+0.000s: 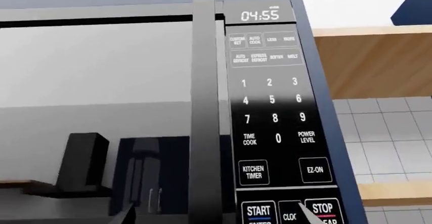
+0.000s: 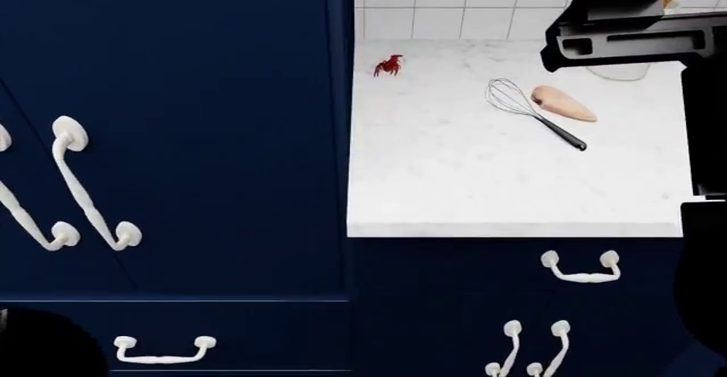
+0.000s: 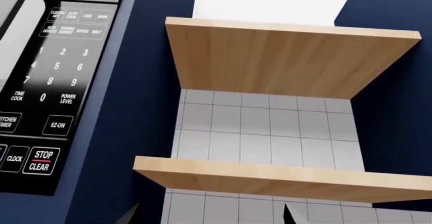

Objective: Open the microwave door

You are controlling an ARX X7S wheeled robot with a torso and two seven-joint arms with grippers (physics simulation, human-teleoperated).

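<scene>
The microwave door (image 1: 101,82) fills the left wrist view, shut, with a reflective window. A tall dark vertical handle (image 1: 204,107) runs along its edge beside the keypad panel (image 1: 273,107), whose clock reads 04:55. My left gripper (image 1: 217,218) is open, close to the door's lower part. One fingertip shows over the window side and the other over the panel, with the handle between them. My right gripper (image 3: 209,216) is open and empty, facing the tiled wall beside the microwave's panel (image 3: 60,77). The microwave is out of the head view.
Two wooden shelves (image 3: 284,62) jut from the tiled wall right of the microwave. Below, the white counter (image 2: 455,190) holds a whisk (image 2: 529,111), a pale food piece (image 2: 563,103) and a small red figure (image 2: 389,65). Dark blue cabinets (image 2: 170,139) stand left; a black arm part (image 2: 614,28) hangs above the counter.
</scene>
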